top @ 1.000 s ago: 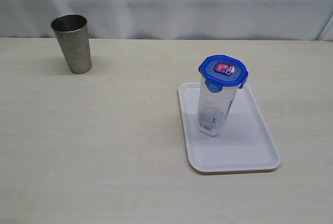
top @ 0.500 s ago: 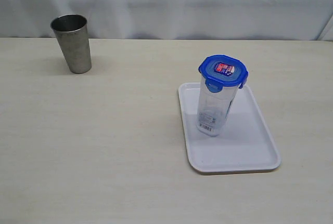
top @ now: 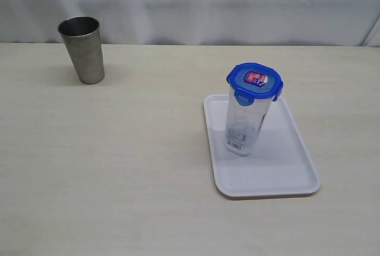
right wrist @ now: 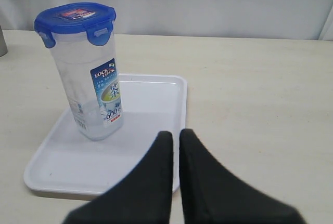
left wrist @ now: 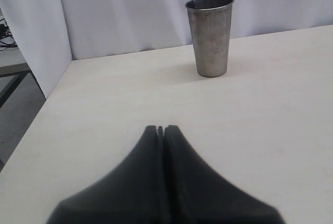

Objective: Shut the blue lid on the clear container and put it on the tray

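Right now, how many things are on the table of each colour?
Grey: 1, the grey tapered metal cup
Blue: 1, the blue rounded-square plastic lid
Clear: 1, the tall clear plastic container
White: 1, the flat white rectangular plastic tray
Total: 4

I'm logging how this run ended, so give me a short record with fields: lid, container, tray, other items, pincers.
Lid: blue lid seated on top of the clear container; its flaps look folded down
Container: standing on the tray, nearer its left edge in the exterior view, nothing gripping it
Tray: white, flat on the table
Other item: metal cup, upright, off the tray, at the table's far left
Pincers: left pincer shut, empty, pointing toward the cup; right pincer shut, empty, apart from the container
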Controlling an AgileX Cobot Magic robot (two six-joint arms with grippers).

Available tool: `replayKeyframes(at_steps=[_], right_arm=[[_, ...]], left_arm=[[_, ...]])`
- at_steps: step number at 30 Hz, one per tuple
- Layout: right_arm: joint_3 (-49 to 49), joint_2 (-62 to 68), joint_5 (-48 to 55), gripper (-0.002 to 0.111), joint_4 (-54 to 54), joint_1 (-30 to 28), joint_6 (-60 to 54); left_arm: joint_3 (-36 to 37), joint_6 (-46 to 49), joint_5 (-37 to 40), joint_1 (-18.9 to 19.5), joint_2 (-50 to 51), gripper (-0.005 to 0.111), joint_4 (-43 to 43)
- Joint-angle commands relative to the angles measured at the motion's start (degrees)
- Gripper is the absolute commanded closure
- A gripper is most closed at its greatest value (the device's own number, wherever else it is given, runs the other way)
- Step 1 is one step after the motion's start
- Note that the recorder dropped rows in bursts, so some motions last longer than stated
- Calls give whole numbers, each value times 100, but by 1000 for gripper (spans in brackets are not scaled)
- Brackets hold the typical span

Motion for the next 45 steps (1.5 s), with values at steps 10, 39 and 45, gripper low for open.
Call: replayKeyframes(at_steps=[10,39,45], right_arm=[[18,-27,-2,104,-70,-46,-124],[18,-27,42,104,-596,-514,144],[18,-27,42,104,-596,-514,192]], left_arm=[[20,-13,-25,-34,-17,107,30],[20,-13,-35,-34,-17,107,59],[20,-13,-35,-34,-17,107,59]])
